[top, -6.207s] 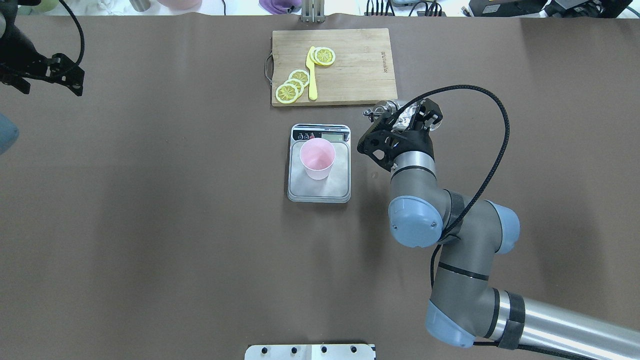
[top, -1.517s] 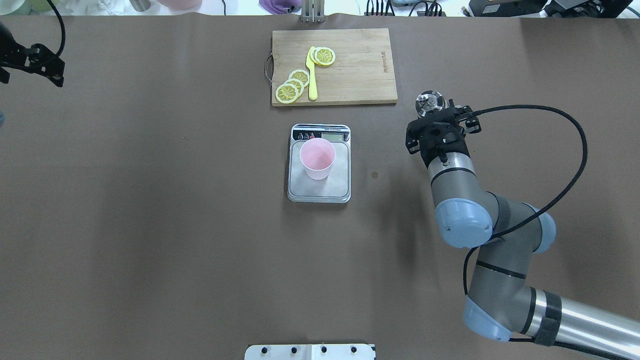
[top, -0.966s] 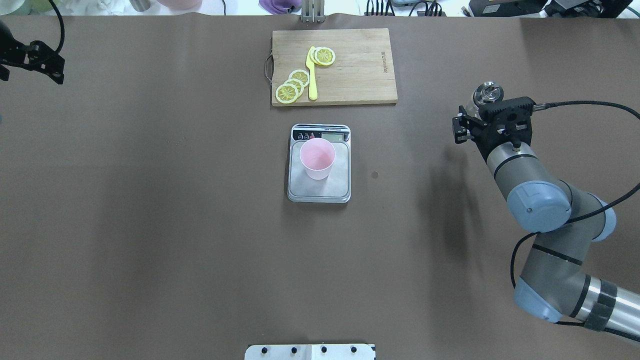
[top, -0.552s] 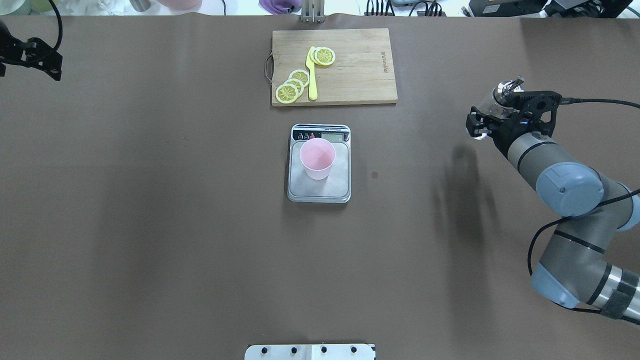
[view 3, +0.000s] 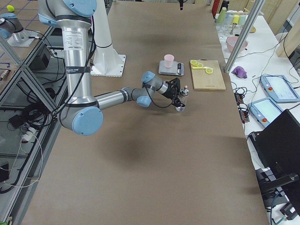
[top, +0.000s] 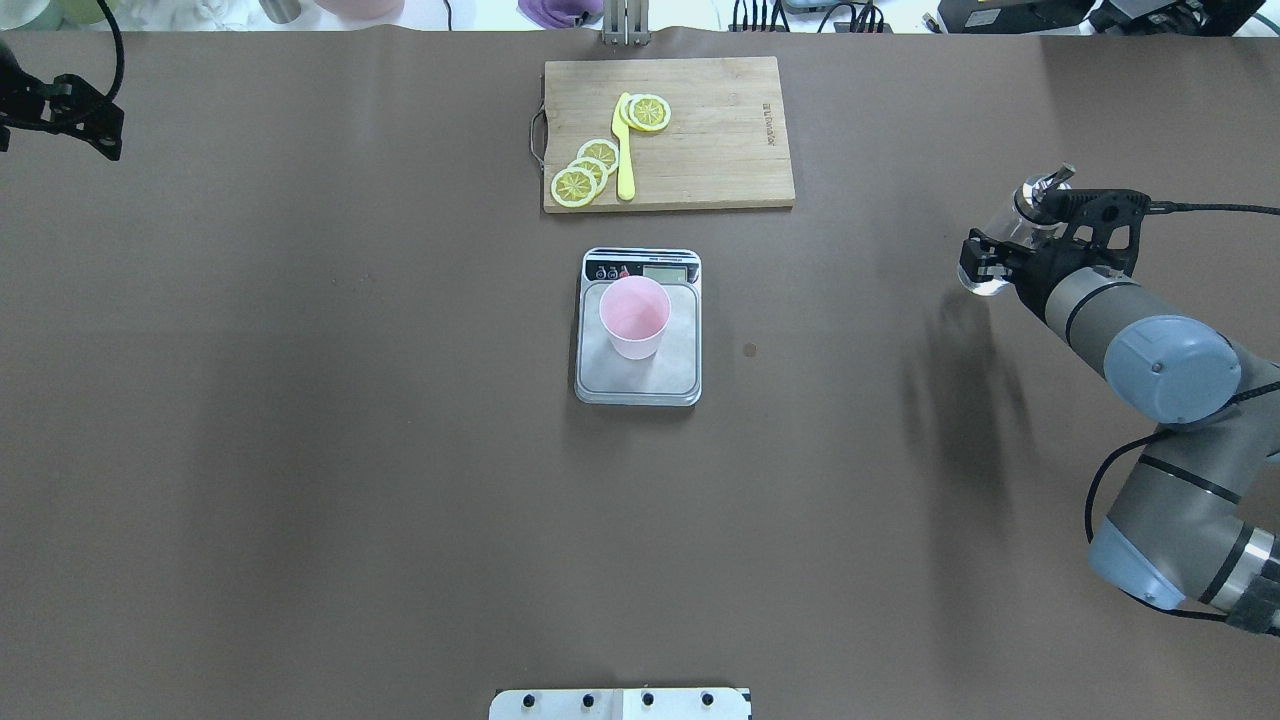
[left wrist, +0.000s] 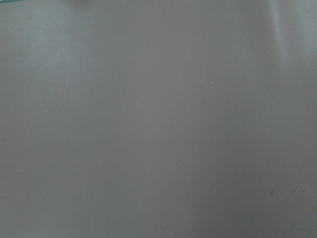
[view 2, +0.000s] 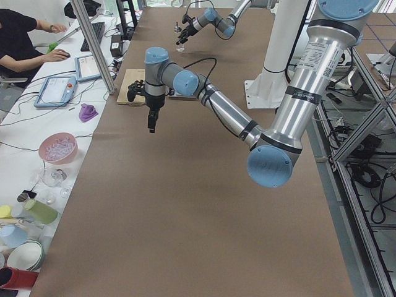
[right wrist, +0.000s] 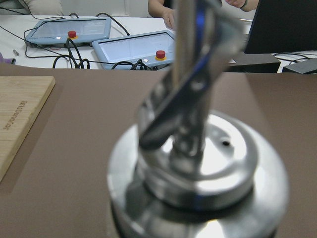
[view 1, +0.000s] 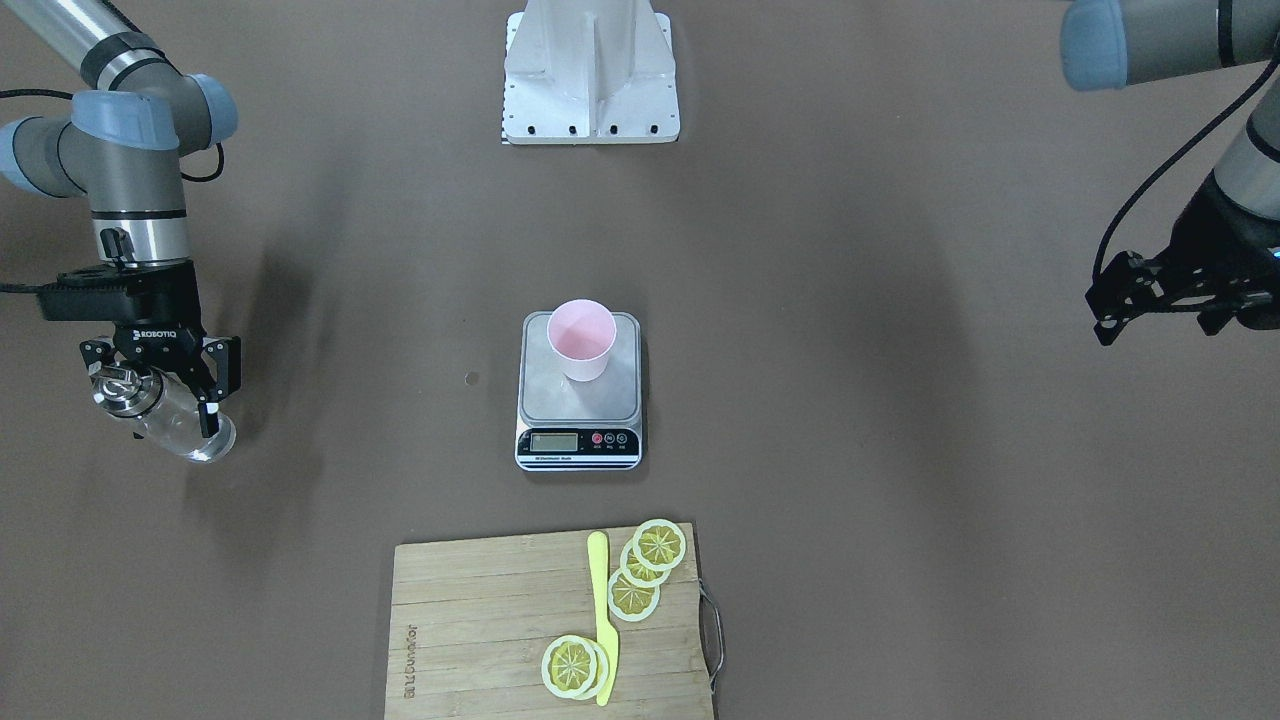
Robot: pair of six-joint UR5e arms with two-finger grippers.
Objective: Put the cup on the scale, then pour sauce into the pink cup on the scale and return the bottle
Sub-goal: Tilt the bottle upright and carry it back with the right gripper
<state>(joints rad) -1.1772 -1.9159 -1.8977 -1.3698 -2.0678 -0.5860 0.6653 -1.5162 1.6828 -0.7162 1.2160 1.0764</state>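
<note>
The bottle (view 1: pixel 190 437) is pinched in my right pincer (view 1: pixel 155 395), tilted, low over the table's (view 1: pixel 850 450) right end and well apart from the scale (view 1: pixel 541 396), where the cup (view 1: pixel 581 338) stands. I judge this to be the return step, though I cannot see sauce in the cup. Next I must right the bottle, lower its base onto the table, then let go. My left pincer (view 1: pixel 1150 290) hangs far off, spread wide.

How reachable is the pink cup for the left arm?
Probably yes: left gripper looks empty, bare table lies between it and the cup, right gripper holds the bottle far aside.
</note>
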